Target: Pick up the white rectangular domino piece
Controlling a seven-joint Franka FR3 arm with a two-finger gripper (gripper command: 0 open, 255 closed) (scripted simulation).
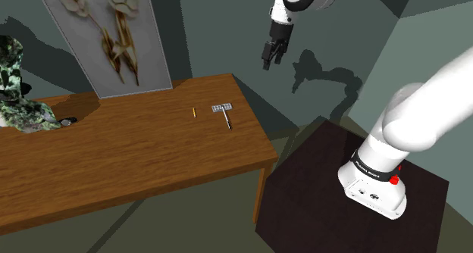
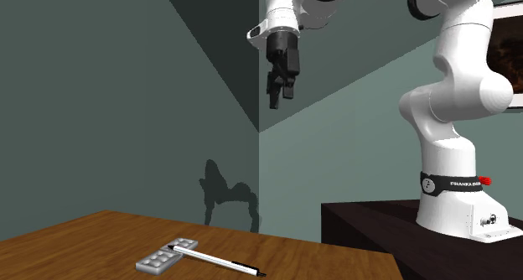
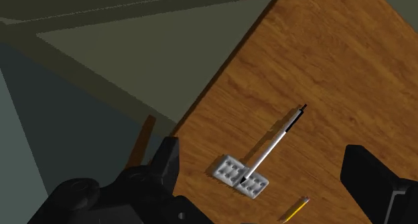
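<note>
A pale grey rectangular domino (image 1: 222, 107) with dimpled pips lies flat on the wooden table (image 1: 136, 160), close to the end nearest the stand. One end of a white pen (image 1: 227, 120) lies across the domino's middle (image 3: 241, 178); the pen (image 3: 276, 145) runs away from it. The domino (image 2: 167, 254) and pen (image 2: 220, 261) sit low in the second exterior view. My gripper (image 1: 267, 62) hangs high in the air, well above the table end and apart from everything. Its fingers (image 3: 165, 163) stand wide apart, open and holding nothing. The gripper (image 2: 277, 98) points downward.
A short yellow pencil (image 1: 194, 112) lies just to the shoulder view's left of the domino. A framed plant picture (image 1: 106, 39) leans against the wall at the table's back. A mottled green-white object (image 1: 19, 92) and a small dark item (image 1: 70, 121) sit far left. The dark stand (image 1: 318, 198) is beside the table end.
</note>
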